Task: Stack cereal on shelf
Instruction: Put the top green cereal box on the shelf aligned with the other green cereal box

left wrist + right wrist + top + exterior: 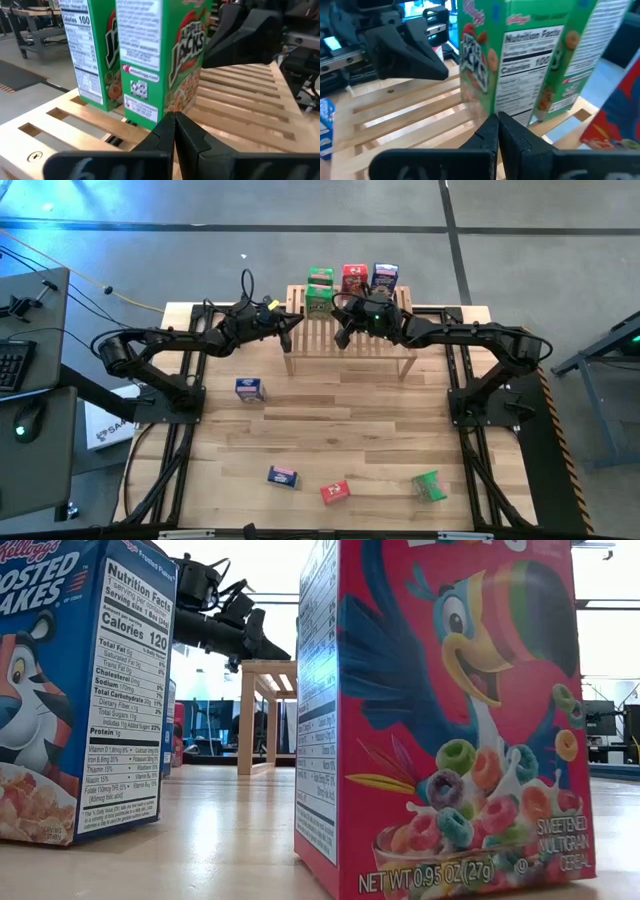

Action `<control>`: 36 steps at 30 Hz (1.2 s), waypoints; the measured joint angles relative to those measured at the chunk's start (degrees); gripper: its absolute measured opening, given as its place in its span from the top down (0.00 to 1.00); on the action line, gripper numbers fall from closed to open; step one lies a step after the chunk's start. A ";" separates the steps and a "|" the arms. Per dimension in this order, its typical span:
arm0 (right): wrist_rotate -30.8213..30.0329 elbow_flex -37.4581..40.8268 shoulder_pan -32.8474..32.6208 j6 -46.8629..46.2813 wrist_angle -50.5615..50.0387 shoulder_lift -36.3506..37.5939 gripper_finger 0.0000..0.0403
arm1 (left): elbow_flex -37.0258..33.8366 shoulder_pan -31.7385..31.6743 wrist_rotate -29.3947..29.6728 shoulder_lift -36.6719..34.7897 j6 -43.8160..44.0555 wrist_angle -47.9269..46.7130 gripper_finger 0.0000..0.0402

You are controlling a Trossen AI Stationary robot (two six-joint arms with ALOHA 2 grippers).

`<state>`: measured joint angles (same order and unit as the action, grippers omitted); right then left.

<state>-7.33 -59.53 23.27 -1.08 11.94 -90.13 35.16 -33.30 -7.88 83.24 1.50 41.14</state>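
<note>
We count four cereal boxes (352, 283) on the shelf (350, 340) at twelve o'clock, and four more boxes (250, 389) on the table (340, 430).

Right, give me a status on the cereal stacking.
Done: four boxes stand along the shelf's far edge, two green, one red, one blue. In hand: nothing; the left gripper and right gripper are shut and empty over the slats. Left: four boxes on the table, blue, blue, red, green.
</note>
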 joint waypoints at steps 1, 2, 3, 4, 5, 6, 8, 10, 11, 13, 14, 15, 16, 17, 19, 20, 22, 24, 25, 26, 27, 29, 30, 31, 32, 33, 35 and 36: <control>-0.04 0.00 0.02 -0.01 0.06 0.00 1.00 | 0.00 0.00 0.00 0.41 0.38 0.86 1.00; -0.15 0.00 0.04 -0.01 0.07 0.00 1.00 | 0.00 0.09 -0.05 0.79 0.86 1.33 1.00; -0.13 0.00 0.09 0.00 0.06 0.00 1.00 | 0.00 0.09 -0.11 1.25 1.22 2.00 1.00; -0.09 0.00 0.18 0.00 0.12 0.00 1.00 | 0.00 0.12 -0.11 1.66 1.30 2.81 1.00; -0.04 0.00 0.27 -0.01 0.39 -0.01 1.00 | 0.00 0.15 -0.11 2.01 1.33 3.62 1.00; 0.10 0.00 0.31 0.00 0.57 0.00 1.00 | 0.00 0.15 -0.11 2.30 1.41 4.39 1.00; 0.07 0.00 0.52 0.00 0.55 -0.02 1.00 | 0.00 0.15 -0.11 2.78 1.49 5.62 1.00; 0.04 0.00 0.83 -0.01 0.55 -0.01 1.00 | -0.02 0.15 -0.11 2.80 1.49 5.67 1.00; 0.04 0.00 1.03 0.00 0.65 -0.01 1.00 | -0.02 0.15 -0.11 2.78 1.50 5.65 1.00; 0.04 0.00 1.36 0.00 1.08 -0.02 1.00 | -0.02 0.13 -0.11 2.78 1.51 5.56 1.00; 0.04 0.00 1.54 0.00 1.37 -0.02 1.00 | -0.02 0.14 -0.11 2.78 1.51 5.58 1.00; 0.04 0.00 1.68 0.00 1.64 -0.02 1.00 | -0.02 0.13 -0.11 2.78 1.51 5.58 1.00; 0.04 0.00 1.91 0.00 1.88 -0.02 1.00 | -0.02 0.15 -0.11 2.78 1.52 5.57 1.00; 0.04 0.00 2.03 0.00 2.12 -0.02 1.00 | -0.02 0.15 -0.11 2.78 1.59 5.55 1.00; 0.24 0.00 2.28 0.00 2.57 -0.02 1.00 | -0.02 0.15 -0.11 2.78 1.95 5.56 1.00; 0.36 0.00 2.37 0.22 2.59 -0.02 1.00 | -0.02 0.15 -0.11 2.78 1.95 5.53 1.00; 0.37 0.00 2.36 2.23 2.07 0.12 1.00 | -0.02 0.15 -0.11 2.78 1.97 5.49 1.00; 0.31 0.00 2.32 3.63 0.58 0.96 1.00 | -0.02 0.15 -0.11 2.78 1.97 5.27 1.00; 0.45 -0.02 2.18 3.79 0.40 1.49 1.00 | -0.02 0.15 -0.11 2.78 1.95 5.07 1.00; 1.04 -0.02 2.08 4.00 -0.27 1.96 1.00 | -0.02 0.15 -0.13 2.78 1.97 5.03 1.00; 2.75 -0.06 1.98 4.25 -0.58 2.19 1.00 | -0.02 0.15 -0.14 2.78 1.94 5.06 1.00; 7.07 -0.07 1.92 4.53 -1.04 2.21 1.00 | -0.02 0.13 -0.35 2.76 1.65 5.08 1.00; 8.46 -0.07 1.91 4.38 -0.98 2.14 1.00 | -0.02 0.13 -0.35 2.76 1.47 5.06 1.00; 9.20 -0.07 1.87 4.25 -0.27 1.83 1.00 | -0.02 0.13 -0.35 2.76 1.44 5.08 1.00; 9.35 -0.09 1.86 4.04 0.67 1.42 1.00 | -0.02 0.13 -0.35 2.76 1.44 5.08 1.00; 9.18 -0.09 1.87 3.61 0.77 1.01 1.00 | -0.02 0.13 -0.35 2.76 1.42 5.11 1.00; 7.43 -0.09 1.93 2.90 2.55 -0.31 1.00 | -0.02 0.13 -0.35 2.76 1.42 5.16 1.00; 6.47 -0.07 1.99 2.80 2.92 -0.76 1.00 | -0.02 0.13 -0.35 2.76 1.40 5.16 1.00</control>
<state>-0.87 -59.59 25.25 1.72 14.87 -90.88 35.14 -33.17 -8.23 86.00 2.90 46.30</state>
